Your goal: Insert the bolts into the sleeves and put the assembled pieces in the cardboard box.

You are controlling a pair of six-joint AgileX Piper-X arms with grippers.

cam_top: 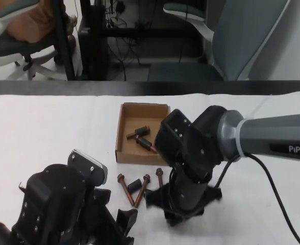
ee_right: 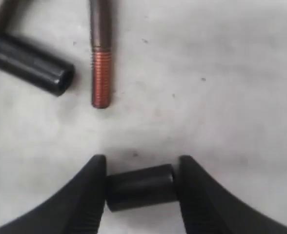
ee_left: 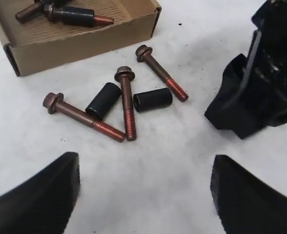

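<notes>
Pinched between right gripper tips: black sleeve, near cardboard box, arms' side. Spread wide, empty: left gripper. Just beside box: loose bolts. Likely light, rigid, smooth, roll-prone; best gripped across barrel, bore clear

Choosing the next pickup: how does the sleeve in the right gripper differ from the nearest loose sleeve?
The black tubular sleeve is clamped end to end in the right gripper; the loose black sleeve lies free. The clamped sleeve's ends are covered; the loose sleeve shows an open end. Neither holds a bolt.
</notes>
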